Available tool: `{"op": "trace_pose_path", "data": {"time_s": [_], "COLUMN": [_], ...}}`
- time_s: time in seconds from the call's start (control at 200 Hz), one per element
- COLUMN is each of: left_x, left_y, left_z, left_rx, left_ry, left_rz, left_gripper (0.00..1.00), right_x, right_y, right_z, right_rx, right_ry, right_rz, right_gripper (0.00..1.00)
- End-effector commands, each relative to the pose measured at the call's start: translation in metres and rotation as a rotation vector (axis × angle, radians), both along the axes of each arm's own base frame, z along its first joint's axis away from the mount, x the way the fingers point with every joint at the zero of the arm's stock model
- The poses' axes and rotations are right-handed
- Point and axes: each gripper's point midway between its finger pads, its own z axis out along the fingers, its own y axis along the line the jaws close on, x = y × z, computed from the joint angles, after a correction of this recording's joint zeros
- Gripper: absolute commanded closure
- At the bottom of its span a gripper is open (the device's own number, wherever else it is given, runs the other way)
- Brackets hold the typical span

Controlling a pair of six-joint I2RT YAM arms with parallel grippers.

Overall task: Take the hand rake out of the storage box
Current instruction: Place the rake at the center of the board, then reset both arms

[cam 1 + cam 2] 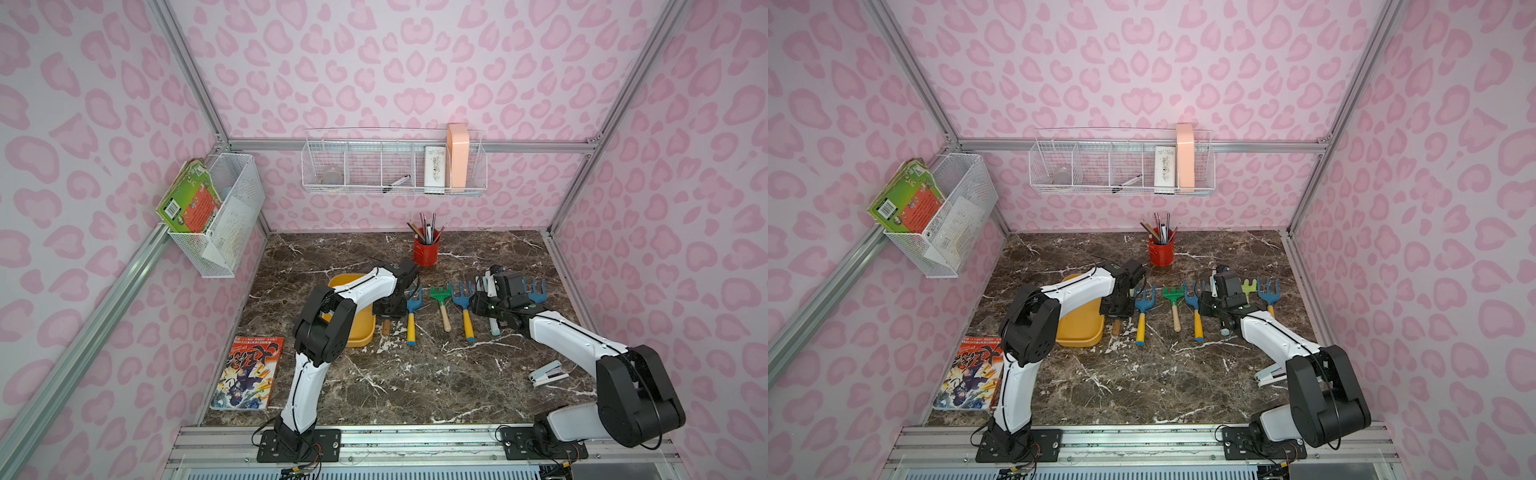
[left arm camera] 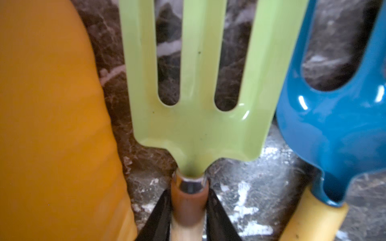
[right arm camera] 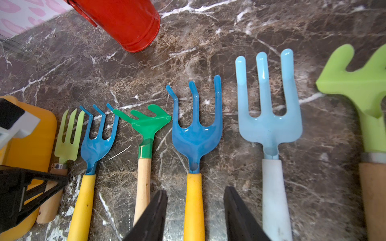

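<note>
The hand rake has a flat, glossy pale-green head with three blunt, straight tines. Behind the head come a bright metal ferrule, a brown collar and a pale wooden handle. The left gripper is closed on that collar: its black wedge-shaped fingers sit one against each side, with no gap showing. The head reaches forward from the fingertips, flat over the dark, white-veined marble tabletop. Just outside one finger runs the smooth, rounded wall of the yellow plastic storage box. The rake lies outside the box, close alongside it. Outside the other finger lies a shiny blue claw rake with a yellow handle. The right gripper stands open. The yellow handle of a second blue claw rake shows between its fingers, apart from both.
</note>
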Motion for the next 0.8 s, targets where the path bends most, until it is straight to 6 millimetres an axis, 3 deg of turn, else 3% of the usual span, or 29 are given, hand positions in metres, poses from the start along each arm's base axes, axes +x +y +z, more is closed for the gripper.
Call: {"op": "trace_pose_path", "data": {"time_s": [0.0,0.185,0.355,0.41,0.43,0.45,0.49,0.515,0.65,0.735,0.795], "left_x": [-0.001,0.005,0.017,0.023,0.025,0.028,0.031,0.034,0.046,0.055,0.054], "left_y": [0.002,0.001,-0.004,-0.002,-0.001,0.001,0.008,0.013,0.055,0.083,0.104], "left_z": [0.005,0.028,0.077,0.095,0.101,0.107,0.118,0.124,0.144,0.154,0.147], "left_rx": [0.003,-0.019,-0.084,-0.095,-0.098,-0.099,-0.087,-0.076,0.056,0.100,0.135], "left_ry": [-0.002,-0.048,-0.167,-0.234,-0.264,-0.292,-0.345,-0.377,-0.511,-0.583,-0.595], "left_rz": [-0.002,0.004,-0.016,-0.030,-0.037,-0.042,-0.045,-0.047,-0.021,0.054,0.097], "left_gripper": [0.65,0.56,0.45,0.34,0.07,0.02,0.01,0.01,0.01,0.01,0.01], "right_x": [0.002,0.001,0.003,0.005,0.005,0.006,0.008,0.009,0.014,0.014,0.008], "right_y": [-0.001,-0.001,-0.005,-0.010,-0.013,-0.016,-0.024,-0.030,-0.065,-0.102,-0.130], "right_z": [0.002,0.003,0.008,0.014,0.016,0.019,0.025,0.029,0.045,0.053,0.059], "right_rx": [-0.006,-0.013,-0.028,-0.035,-0.036,-0.035,-0.035,-0.040,-0.071,-0.135,-0.183], "right_ry": [-0.009,-0.009,-0.030,-0.063,-0.077,-0.091,-0.120,-0.136,-0.205,-0.276,-0.354], "right_rz": [-0.001,0.004,0.021,0.014,0.010,0.005,-0.022,-0.035,-0.113,-0.224,-0.308], "right_gripper": [0.54,0.53,0.49,0.42,0.39,0.29,0.09,0.02,0.01,0.01,0.01]}}
